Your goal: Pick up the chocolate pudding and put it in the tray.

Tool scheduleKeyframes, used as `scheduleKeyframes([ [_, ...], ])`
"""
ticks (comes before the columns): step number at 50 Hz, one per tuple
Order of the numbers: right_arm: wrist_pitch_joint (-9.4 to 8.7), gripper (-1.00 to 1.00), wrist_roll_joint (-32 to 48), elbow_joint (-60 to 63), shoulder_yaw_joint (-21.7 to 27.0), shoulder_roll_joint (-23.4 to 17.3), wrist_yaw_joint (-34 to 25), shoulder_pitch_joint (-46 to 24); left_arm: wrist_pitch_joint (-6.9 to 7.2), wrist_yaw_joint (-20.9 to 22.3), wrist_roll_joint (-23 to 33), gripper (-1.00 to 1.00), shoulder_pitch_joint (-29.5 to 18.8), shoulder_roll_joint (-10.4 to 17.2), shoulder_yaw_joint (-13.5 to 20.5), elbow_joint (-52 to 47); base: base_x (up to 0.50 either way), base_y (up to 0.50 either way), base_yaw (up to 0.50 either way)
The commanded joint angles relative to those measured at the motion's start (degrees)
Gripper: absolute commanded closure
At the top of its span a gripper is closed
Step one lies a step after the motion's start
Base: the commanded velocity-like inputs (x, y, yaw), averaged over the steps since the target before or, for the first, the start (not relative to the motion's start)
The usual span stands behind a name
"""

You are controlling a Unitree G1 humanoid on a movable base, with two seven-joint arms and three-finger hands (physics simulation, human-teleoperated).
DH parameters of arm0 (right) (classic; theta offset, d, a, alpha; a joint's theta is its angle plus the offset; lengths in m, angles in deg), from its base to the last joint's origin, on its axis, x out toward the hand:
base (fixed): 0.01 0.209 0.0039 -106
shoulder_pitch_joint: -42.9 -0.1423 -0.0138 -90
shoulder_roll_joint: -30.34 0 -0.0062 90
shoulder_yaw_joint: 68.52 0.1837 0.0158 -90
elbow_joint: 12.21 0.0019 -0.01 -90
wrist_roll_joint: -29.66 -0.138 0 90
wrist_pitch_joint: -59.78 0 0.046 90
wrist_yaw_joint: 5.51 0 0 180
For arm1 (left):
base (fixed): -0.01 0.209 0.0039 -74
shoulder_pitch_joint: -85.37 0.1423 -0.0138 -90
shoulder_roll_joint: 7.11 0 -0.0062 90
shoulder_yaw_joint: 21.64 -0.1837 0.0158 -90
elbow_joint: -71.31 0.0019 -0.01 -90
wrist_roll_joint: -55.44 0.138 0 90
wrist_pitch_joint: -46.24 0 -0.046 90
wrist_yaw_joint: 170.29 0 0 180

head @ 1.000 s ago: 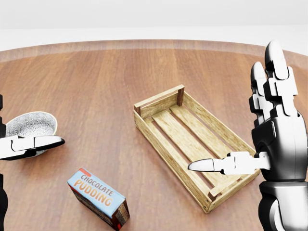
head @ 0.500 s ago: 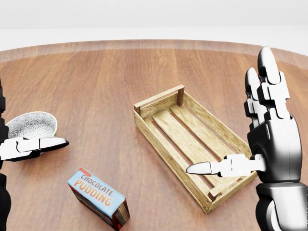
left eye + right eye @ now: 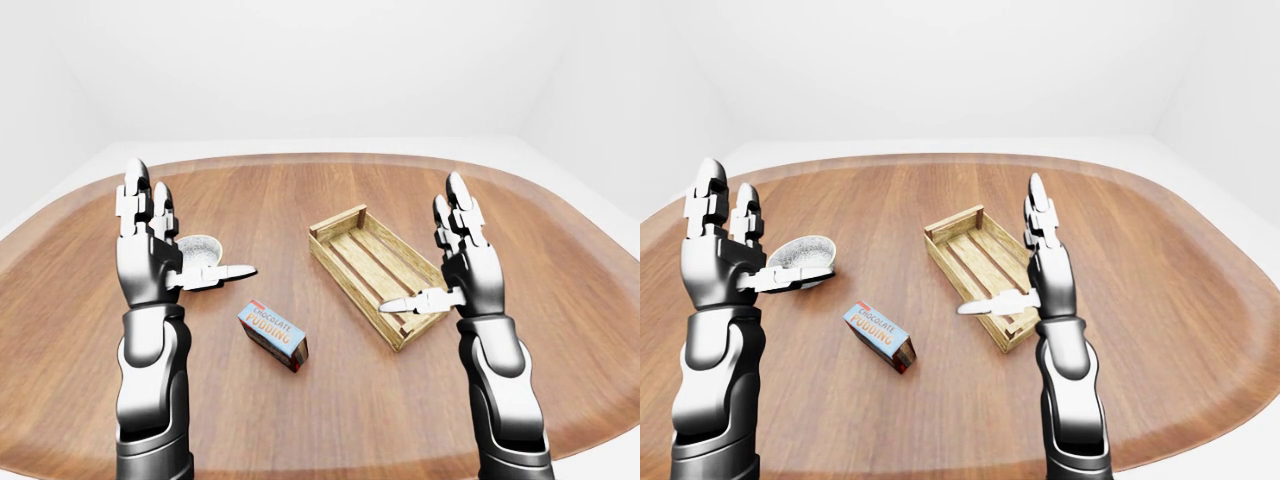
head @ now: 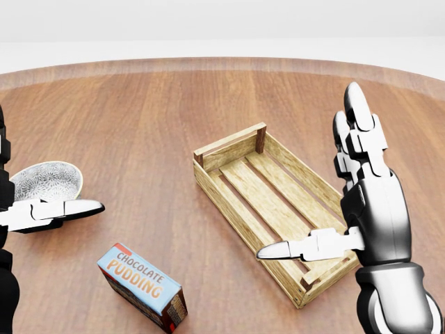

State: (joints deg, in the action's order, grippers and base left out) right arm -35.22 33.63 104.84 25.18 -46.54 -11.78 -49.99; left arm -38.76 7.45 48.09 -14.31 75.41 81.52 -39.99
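Two hands are up in the air and neither one is touching anything, so honestly the whole pick hasn't started. The small blue cardboard chocolate pudding box [image 3: 272,335] lies tilted on the round brown wooden table [image 3: 330,420], between the arms and low in the head view, apart from the slatted light-wood tray [image 4: 274,205] on its right. The silver-and-black left hand [image 3: 150,245] is spread, fingers pointing up and thumb sticking out sideways over the speckled grey ceramic bowl [image 3: 800,255]. The right hand [image 3: 462,262] is spread the same way, with its thumb hanging over the tray's near end. What I'd worry about: the box rests at an angle, so if the fingers come down square to the table instead of lined up with its long sides, they'll probably shove it or spin it away. It also looks slick, so a shallow pinch might let it slip mid-carry. If the left hand goes for it, that thumb could clip the bowl. The right hand could knock the tray rim on its way over.
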Motion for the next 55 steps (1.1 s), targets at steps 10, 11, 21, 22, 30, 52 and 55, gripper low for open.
scheduleKeyframes([
  [10, 0.0, -1.0, 5.0, -7.7, -4.9, 1.5, -0.9, -0.3, 0.0, 0.4, -2.1, -1.0, 0.1, -0.3, 0.7, -1.0, 0.0, 0.0, 0.0],
  [11, 0.0, -1.0, 5.2, -7.8, -5.0, 1.5, -1.0, -0.3, 0.0, 0.4, -2.1, -1.0, 0.1, -0.3, 0.8, -1.0, 0.0, 0.0, 0.0],
  [21, 0.0, -1.0, 6.3, -8.9, -6.4, 2.1, -1.2, -0.8, 0.0, 0.6, -1.9, -1.0, 0.1, -0.3, 0.6, 0.7, 0.0, 0.0, 0.0],
  [22, 0.0, -1.0, 6.4, -8.8, -6.5, 2.2, -1.2, -0.8, 0.0, 0.6, -2.0, -1.0, 0.0, -0.3, 0.6, 0.6, 0.0, 0.0, 0.0],
  [30, 0.0, -1.0, 7.6, -9.0, -7.7, 2.5, -1.7, -1.3, 0.0, 0.6, -2.0, -1.0, 0.0, -0.2, 0.7, 0.5, 0.0, 0.0, 0.0],
  [52, 0.0, -1.0, 11.4, -14.9, -11.8, 4.5, -2.3, -3.6, 0.0, 0.7, -1.9, -1.0, 0.1, -0.3, 0.6, 0.0, 0.0, 0.0, 0.0],
  [55, 0.0, -1.0, 12.2, -15.1, -12.5, 4.8, -2.7, -3.9, 0.0, 0.7, -1.8, -1.0, 0.2, -0.3, 0.6, -0.1, 0.0, 0.0, 0.0],
])
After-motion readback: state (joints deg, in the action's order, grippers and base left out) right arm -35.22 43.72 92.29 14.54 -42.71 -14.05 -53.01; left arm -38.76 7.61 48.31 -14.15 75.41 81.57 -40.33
